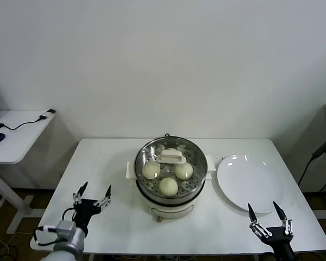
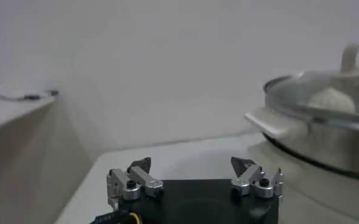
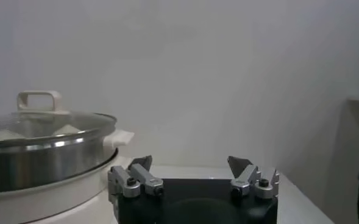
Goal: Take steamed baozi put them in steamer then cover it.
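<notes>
1. My left gripper (image 1: 92, 191) and right gripper (image 1: 268, 209) hover spread, empty, at the table's (image 1: 108, 157) near corners.
2. The cover (image 1: 171, 158) sits on the steamer (image 1: 171, 187) mid-table, baozi (image 1: 168, 186) inside, between and beyond both grippers.
3. Neither arm looks nearer; nothing seems left to move.

Steamer (image 1: 171, 187) blocks table (image 1: 114, 157) centre — plate (image 1: 250, 182) fills right; left side open.

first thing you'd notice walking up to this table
The steamer at the table's centre draws the eye: its glass cover is already on, with pale baozi visible through it. A bare white plate lies just to its right. Both grippers wait open at the near edge, left gripper and right gripper, holding nothing.
</notes>
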